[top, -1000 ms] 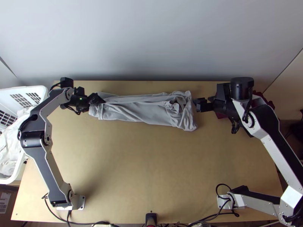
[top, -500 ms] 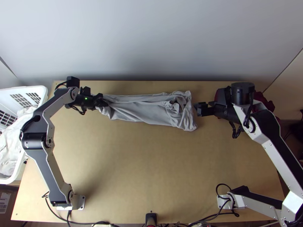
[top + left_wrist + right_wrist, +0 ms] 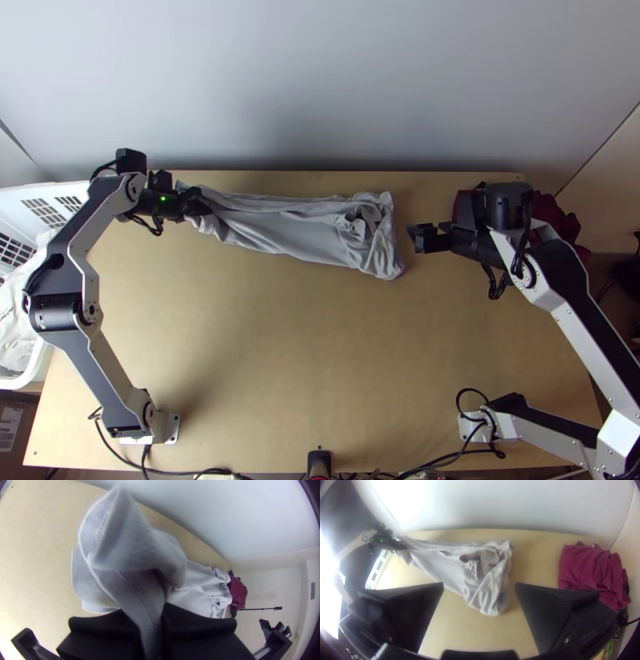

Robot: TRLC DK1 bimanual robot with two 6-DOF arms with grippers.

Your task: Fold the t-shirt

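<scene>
Left gripper (image 3: 156, 618) clamped on one end of the grey t-shirt (image 3: 300, 234), hem-like seam running into the pinch. Right gripper (image 3: 479, 588): fingers spread apart, high above the table, to the right of the bunched other end. Shirt lies as a long narrow strip near the far edge of the table (image 3: 320, 344). Likely straightening before the next fold: best pull low and gently, right pinning its end, lest the strip slide or twist.

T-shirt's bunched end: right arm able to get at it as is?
Probably yes. The right gripper is open well above and to the right of that end of the t-shirt, with nothing visible between; the left gripper holds the opposite end.
</scene>
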